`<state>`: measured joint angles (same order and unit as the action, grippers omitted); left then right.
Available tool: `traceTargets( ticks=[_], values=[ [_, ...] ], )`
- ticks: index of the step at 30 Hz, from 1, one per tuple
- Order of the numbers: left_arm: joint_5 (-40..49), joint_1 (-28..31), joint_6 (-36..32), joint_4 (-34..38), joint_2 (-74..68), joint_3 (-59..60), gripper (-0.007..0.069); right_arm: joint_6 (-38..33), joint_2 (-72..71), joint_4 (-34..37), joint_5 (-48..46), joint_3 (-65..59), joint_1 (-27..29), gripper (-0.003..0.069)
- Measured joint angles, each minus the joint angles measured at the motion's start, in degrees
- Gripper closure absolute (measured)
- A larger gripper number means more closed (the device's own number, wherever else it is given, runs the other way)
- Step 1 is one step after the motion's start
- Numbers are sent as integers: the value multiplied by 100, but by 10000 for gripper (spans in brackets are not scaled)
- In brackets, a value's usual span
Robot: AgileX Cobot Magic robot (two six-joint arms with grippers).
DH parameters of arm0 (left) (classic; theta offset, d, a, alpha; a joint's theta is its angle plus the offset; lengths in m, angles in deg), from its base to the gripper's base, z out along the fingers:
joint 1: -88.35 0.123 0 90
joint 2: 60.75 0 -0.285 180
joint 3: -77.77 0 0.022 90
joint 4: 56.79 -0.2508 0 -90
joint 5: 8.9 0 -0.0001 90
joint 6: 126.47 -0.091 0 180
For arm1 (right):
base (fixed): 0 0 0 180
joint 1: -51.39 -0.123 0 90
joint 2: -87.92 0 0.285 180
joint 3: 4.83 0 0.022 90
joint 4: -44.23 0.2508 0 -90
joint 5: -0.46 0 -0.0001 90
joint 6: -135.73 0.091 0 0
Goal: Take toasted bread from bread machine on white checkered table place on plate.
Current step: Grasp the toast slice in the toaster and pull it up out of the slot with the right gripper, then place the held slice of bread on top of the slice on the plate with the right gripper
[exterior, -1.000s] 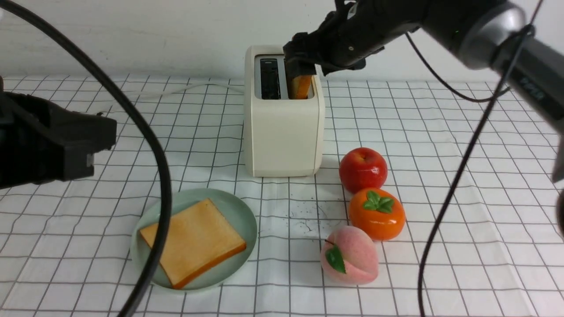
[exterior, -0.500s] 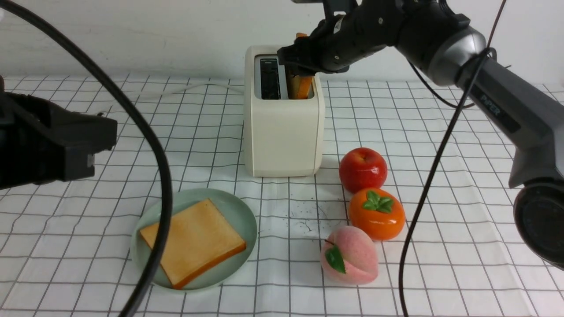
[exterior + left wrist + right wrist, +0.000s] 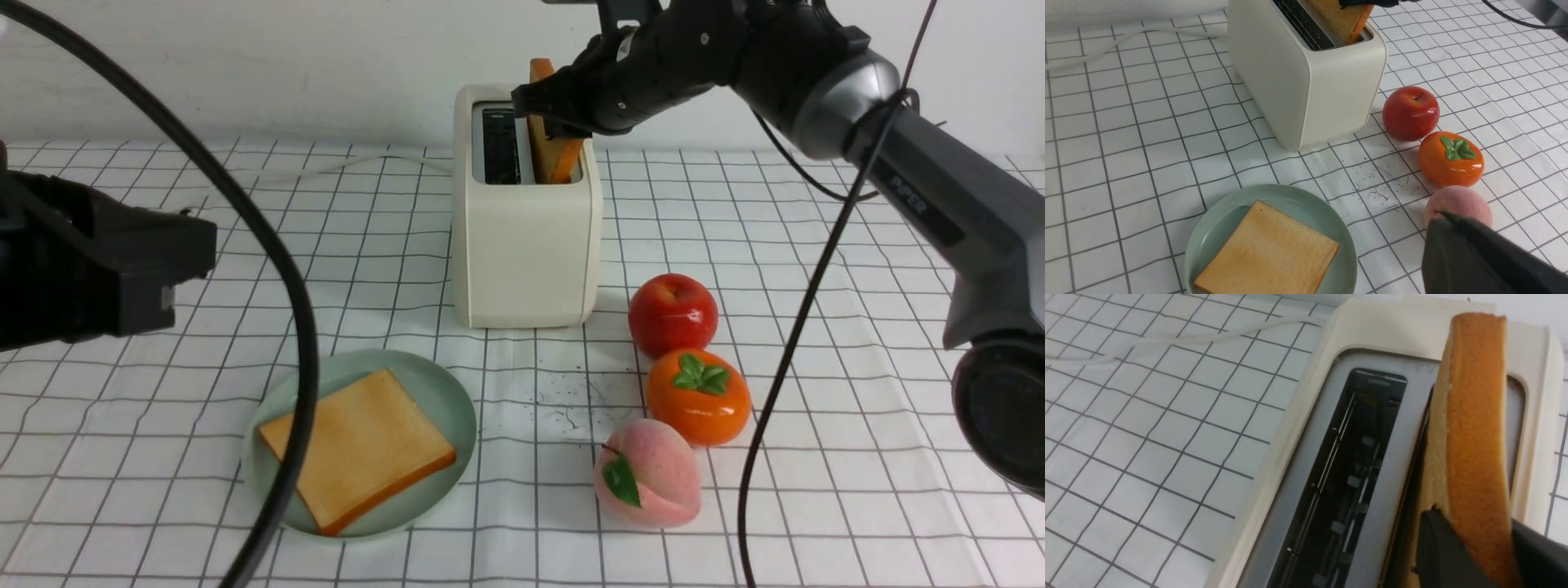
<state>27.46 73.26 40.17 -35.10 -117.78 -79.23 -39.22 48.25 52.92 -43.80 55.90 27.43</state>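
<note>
My right gripper is shut on a slice of toasted bread and holds it upright, partly raised out of the right slot of the cream bread machine. In the right wrist view the fingers pinch the slice from both faces. The left slot is empty. A second slice lies flat on the mint-green plate in front of the bread machine. My left gripper hangs at the far left, above the white checkered table. Only one dark finger shows, but the gripper is shut and empty.
A red apple, an orange persimmon and a pink peach sit in a row to the right of the bread machine. Its white cord runs back left. A black cable crosses in front of the plate.
My right gripper has closed on the slice. The slice stands about as high out of the right slot as before. The left arm has not moved.
</note>
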Motion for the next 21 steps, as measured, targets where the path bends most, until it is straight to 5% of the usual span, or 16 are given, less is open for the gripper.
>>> traceTargets(
  ticks=[12, 21],
  values=[
    [0, 0, 0, 0, 0, 1, 624, -93, -1113, 26, -561, 0, 0, 547],
    [-122, 0, -19, 0, 6, 1, 621, -720, -2085, 199, -2486, 12, -2, 547]
  ],
)
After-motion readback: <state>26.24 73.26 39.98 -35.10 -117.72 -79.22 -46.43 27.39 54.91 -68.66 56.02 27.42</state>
